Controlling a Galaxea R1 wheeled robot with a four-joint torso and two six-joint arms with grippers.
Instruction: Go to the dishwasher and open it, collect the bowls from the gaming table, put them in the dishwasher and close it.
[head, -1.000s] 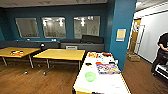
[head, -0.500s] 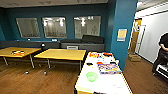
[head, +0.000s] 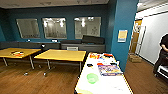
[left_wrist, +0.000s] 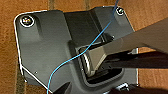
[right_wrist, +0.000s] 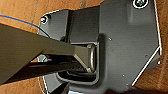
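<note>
A teal wall (head: 62, 12) with three windows backs the room, above a wood floor (head: 30, 82). Two yellow tables (head: 61, 55) stand left of the long white gaming table (head: 110, 86), which runs toward the camera in the head view. On its top lies the green bowl (head: 92, 78) — just left of a colourful game box (head: 109, 70), apart from it. A person (head: 163, 56) stands at the right edge. Whether either arm's jaws are wide or narrow — cannot tell.

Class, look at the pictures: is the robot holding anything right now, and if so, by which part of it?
No, nothing is held in the wrist views. The green bowl lies on the white table, apart from the robot and untouched.
</note>
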